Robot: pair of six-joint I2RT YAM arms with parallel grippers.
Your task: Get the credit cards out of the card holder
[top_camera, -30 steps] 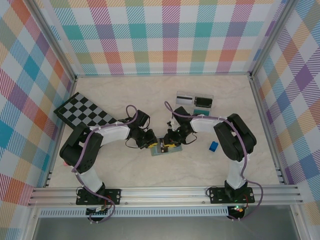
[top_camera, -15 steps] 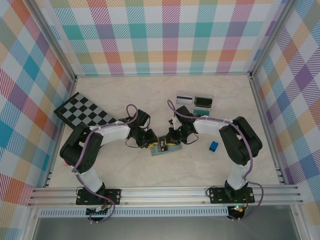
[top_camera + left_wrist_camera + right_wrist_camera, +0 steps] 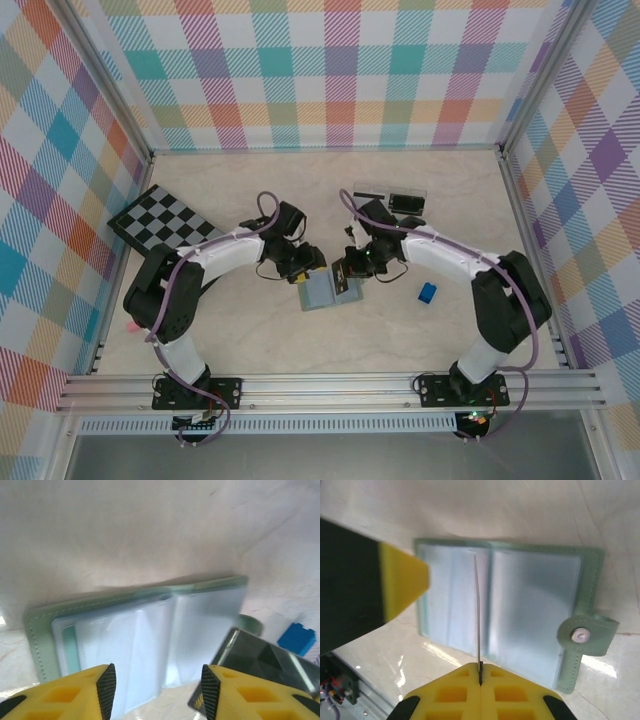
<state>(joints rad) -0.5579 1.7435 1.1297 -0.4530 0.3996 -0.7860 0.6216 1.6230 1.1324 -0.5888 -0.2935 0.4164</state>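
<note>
Right gripper (image 3: 480, 669) pinches a card (image 3: 477, 605) edge-on above the holder (image 3: 535, 600); best lift it straight clear. Left gripper (image 3: 156, 687) hovers, jaws apart, holding nothing.

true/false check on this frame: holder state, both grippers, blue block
1. The card holder lies open on the table. True.
2. The right gripper is shut on a dark card. True.
3. The left gripper is clamped on the card holder. False: its jaws stand open over the holder, gripping nothing.
4. The blue block sits inside the card holder. False: it lies on the table to the holder's right, apart from it.
</note>
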